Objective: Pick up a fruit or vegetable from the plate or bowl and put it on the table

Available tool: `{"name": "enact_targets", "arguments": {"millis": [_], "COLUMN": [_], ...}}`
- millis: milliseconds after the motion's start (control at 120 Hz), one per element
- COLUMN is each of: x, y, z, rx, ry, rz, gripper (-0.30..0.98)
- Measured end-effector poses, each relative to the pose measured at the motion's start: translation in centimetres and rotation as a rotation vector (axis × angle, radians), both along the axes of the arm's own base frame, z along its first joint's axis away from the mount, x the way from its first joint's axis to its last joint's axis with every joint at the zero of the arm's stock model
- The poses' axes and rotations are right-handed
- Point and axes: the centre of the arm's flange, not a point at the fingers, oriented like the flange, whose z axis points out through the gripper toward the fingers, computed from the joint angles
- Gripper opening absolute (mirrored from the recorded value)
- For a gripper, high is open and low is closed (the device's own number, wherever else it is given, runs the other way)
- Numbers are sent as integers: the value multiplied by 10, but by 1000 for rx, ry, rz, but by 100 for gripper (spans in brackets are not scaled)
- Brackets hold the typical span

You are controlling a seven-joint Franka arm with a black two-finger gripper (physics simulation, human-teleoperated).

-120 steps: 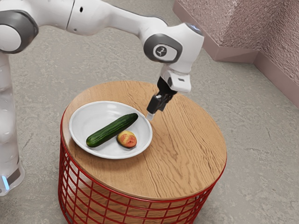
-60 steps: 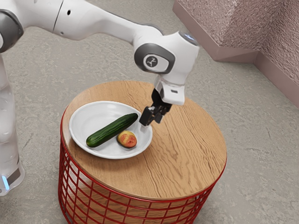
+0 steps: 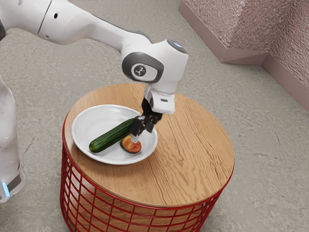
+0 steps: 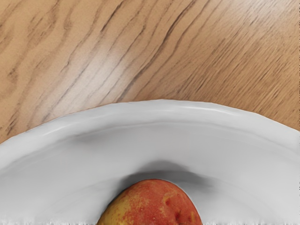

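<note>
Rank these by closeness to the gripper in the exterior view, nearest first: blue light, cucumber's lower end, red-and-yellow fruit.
1. Red-and-yellow fruit, just below the gripper.
2. Cucumber's lower end, on the plate.
3. Blue light, at the exterior view's left.

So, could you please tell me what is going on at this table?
The robot arm has its gripper down at the red-and-yellow fruit, which lies in the white plate. It looks as if the fruit is the one to be picked up. The cucumber lies beside it, also in the plate, so neither is out on the wooden table yet.
</note>
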Motion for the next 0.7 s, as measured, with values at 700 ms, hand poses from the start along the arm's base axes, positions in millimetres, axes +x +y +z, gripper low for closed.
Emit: {"name": "enact_targets", "arguments": {"millis": [700], "x": [-10], "y": [15], "z": [-43], "rx": [-30], "ry": [11], "rz": [47], "gripper": [69]}}
